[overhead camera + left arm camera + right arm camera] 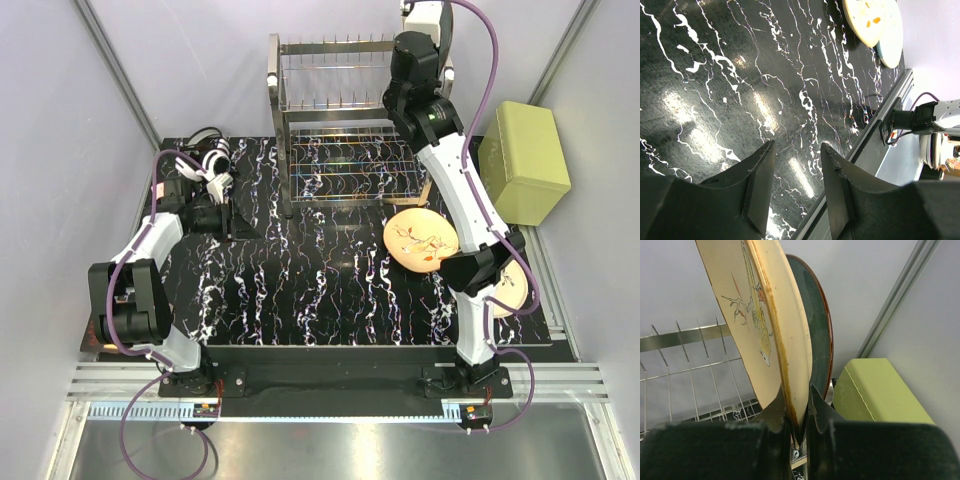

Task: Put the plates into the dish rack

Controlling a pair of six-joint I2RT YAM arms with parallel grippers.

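Plates mid-loading. We see the right gripper [799, 415] pinching one peach plate [765, 325] by its rim, held on edge so that it can slip between the prongs of the dish rack [685, 336]. A teal plate [817, 325] stands upright just behind. Only the right wrist view shows this pair clearly, since overhead the arm partly hides them. The overhead view adds a second peach plate [420, 240] and a cream plate [510, 292] lying flat near the right edge of the table [300, 290]. The left gripper [797, 185] hangs half-open and empty near the left edge.
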